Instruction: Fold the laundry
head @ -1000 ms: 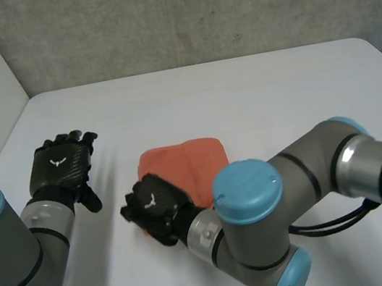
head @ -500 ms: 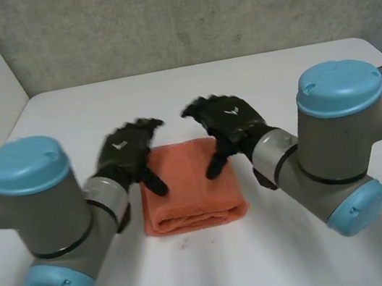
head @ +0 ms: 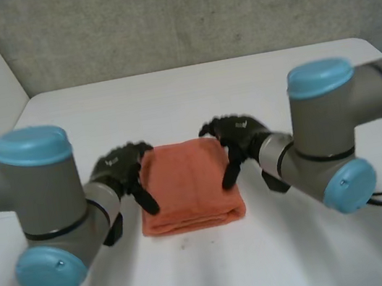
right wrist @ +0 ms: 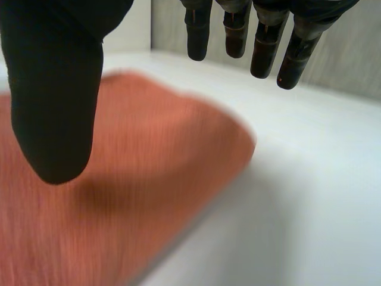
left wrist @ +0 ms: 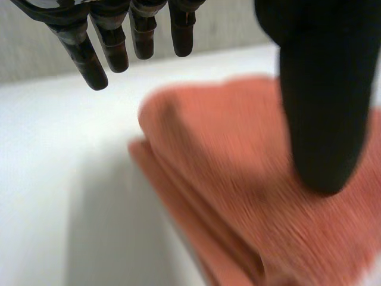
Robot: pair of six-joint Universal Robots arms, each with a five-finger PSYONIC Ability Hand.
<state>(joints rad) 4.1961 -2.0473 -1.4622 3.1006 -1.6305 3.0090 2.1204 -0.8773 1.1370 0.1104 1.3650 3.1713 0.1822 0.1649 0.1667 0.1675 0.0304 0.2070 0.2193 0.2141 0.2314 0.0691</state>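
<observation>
- Head view: lying folded on the white table [head: 168, 95], a soft orange terry cloth [head: 188, 184]; flanking it, left hand [head: 124, 172] at its left edge, right hand [head: 237, 135] at its right edge.
- Left wrist view: hovering with fingers [left wrist: 143, 36] spread wide, thumb over the cloth, gripping nothing.
- Right wrist view: likewise splaying fingers [right wrist: 262, 42], holding nothing.
- Probably handling light and limp, with layers sliding; pinching a side edge through all layers looking safest.

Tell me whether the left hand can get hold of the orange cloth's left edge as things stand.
Probably yes: the left hand hangs open right at that edge of the cloth, with nothing between.
</observation>
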